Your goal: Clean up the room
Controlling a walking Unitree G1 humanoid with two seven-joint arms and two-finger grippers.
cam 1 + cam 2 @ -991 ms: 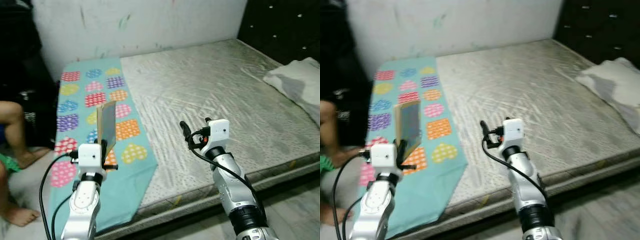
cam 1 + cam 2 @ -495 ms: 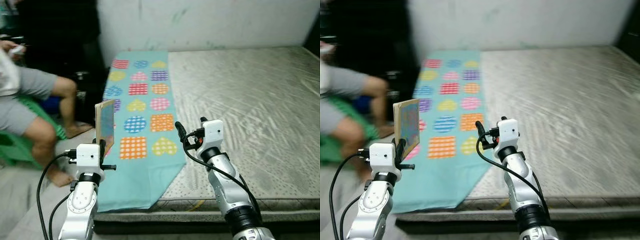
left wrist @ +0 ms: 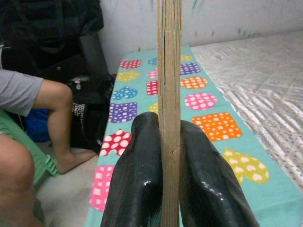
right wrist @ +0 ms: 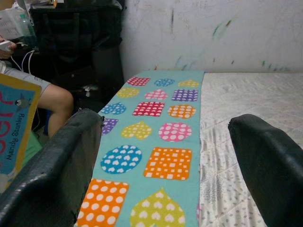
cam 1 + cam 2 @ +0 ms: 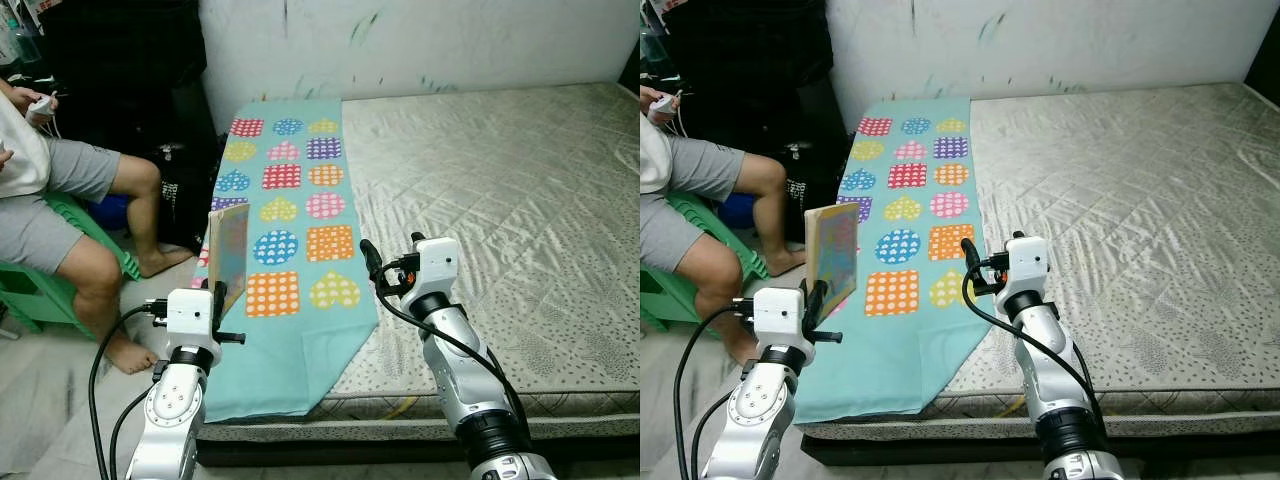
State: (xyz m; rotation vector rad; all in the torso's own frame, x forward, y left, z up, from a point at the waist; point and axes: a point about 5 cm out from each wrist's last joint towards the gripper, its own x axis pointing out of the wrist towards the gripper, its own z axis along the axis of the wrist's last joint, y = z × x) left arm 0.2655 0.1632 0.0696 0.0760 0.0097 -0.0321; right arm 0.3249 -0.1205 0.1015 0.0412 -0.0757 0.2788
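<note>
- Green plastic chair point(image 5: 45, 285) sat at far left, with a person point(image 5: 60, 215) seated on it in grey shorts, bare feet on the floor, holding a small white thing up near the frame edge.
- Dark bags point(image 5: 120, 70) were stacked against the wall behind the person.
- Left gripper point(image 5: 214, 300) was raised in front of the bed's left edge, fingers point(image 3: 139, 179) pinched on the lower edge of a book point(image 5: 228, 255).
- Book stood upright, edge-on in the left wrist view; its cover showed teal with red letters in the right wrist view.
- Book was in the air, above the left side of the bed, not resting on anything.
- Teal cloth point(image 5: 285, 200) with coloured dotted hearts and squares ran along the left strip of the mattress point(image 5: 500, 200) and hung over its near edge.
- Right gripper point(image 5: 390, 255) hovered over the near part of the mattress, by the cloth's right border, fingers point(image 4: 71, 161) spread wide and holding nothing.
- Mattress was bare, grey quilted, and ran to the right edge of frame.
- White wall point(image 5: 420, 40) behind the bed carried scattered paint marks.
</note>
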